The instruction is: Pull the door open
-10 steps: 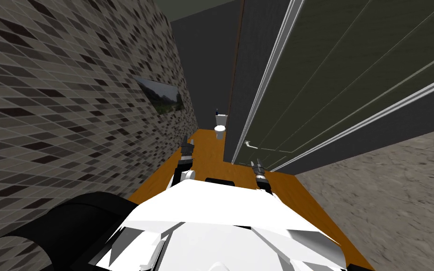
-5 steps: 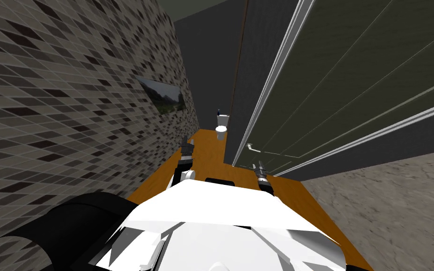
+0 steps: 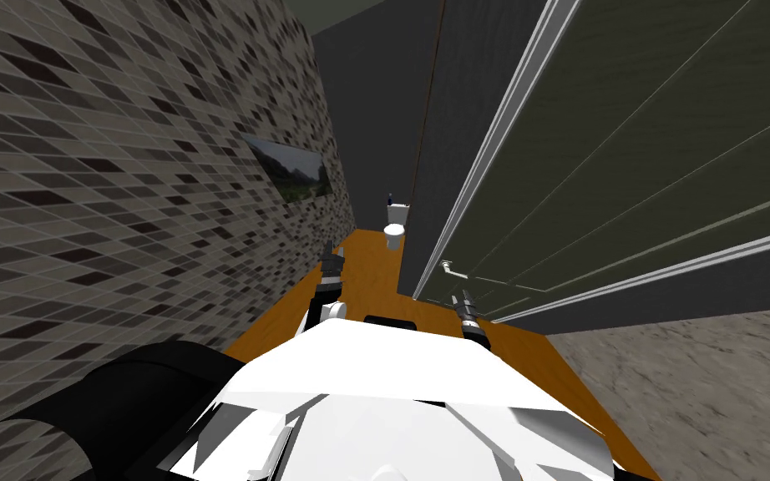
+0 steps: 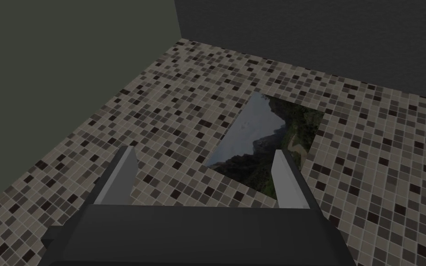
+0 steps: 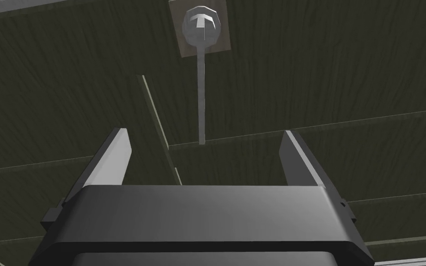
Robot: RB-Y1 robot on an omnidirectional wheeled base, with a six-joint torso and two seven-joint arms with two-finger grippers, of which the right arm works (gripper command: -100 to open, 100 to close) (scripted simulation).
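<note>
1. Now, against the head pictures from a second and half a second ago, the whole scene has slid: the door's pale frame (image 3: 502,142) leans further to the right and the patch of grey floor beside it has shrunk. That is your robot's own turn, not a move of the door.
2. Over the same second the right gripper (image 3: 463,298) has crept a little nearer the handle (image 3: 449,268); the left gripper (image 3: 329,250) sits as before, out over the orange floor (image 3: 367,275) on the left.
3. You find the door (image 3: 625,167) ahead and to the right, filling that side of the head view. It is dark olive green with a fine vertical grain and thin pale lines marking its panels.
4. From the right wrist, the handle (image 5: 201,92) is a slim grey lever on a round hub with a square backplate.
5. Its free end lines up with the gap of the right gripper (image 5: 203,134), just ahead of the tips.
6. The right fingers (image 5: 115,157) stand spread and touch nothing.
7. The left gripper (image 4: 203,152) also has its fingers (image 4: 122,175) spread, holding nothing.
</note>
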